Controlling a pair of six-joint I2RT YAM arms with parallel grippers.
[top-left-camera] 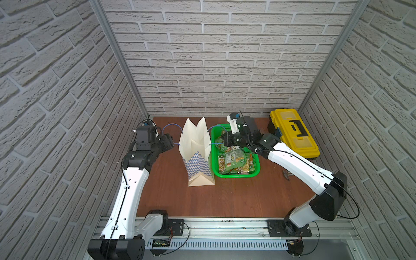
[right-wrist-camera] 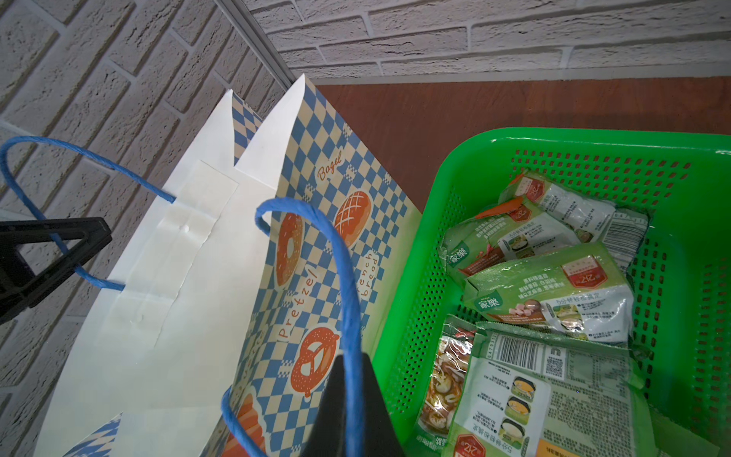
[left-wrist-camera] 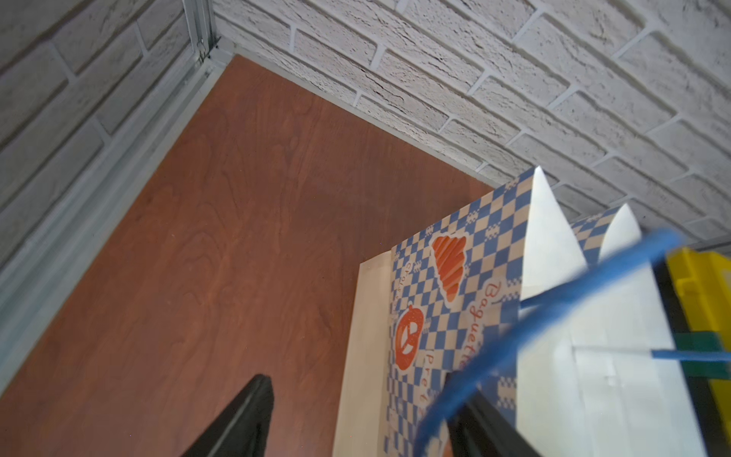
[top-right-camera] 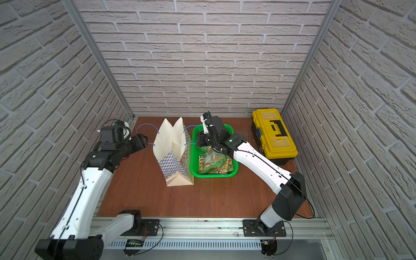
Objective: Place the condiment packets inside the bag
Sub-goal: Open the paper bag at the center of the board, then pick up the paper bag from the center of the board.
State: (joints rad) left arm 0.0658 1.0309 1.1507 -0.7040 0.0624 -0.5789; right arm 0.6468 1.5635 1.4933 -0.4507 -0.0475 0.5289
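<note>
Green condiment packets [right-wrist-camera: 553, 300]: barcodes [right-wrist-camera: 518, 350] legible from right wrist only.

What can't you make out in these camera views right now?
- Floor of the bag: in both top views its own tall walls hide it, so whether anything lies inside is unknown.
- Lower condiment packets: in the right wrist view, buried under the upper ones in the green basket.
- Contents of the yellow toolbox: in the top views, hidden by its closed lid.
- The blue handle: in the left wrist view, blurred near the lens.

The bag [right-wrist-camera: 197, 296] reads "Bagel", "Pretzel", "French bread"; the condiment packets [right-wrist-camera: 553, 292] read "家樂".
</note>
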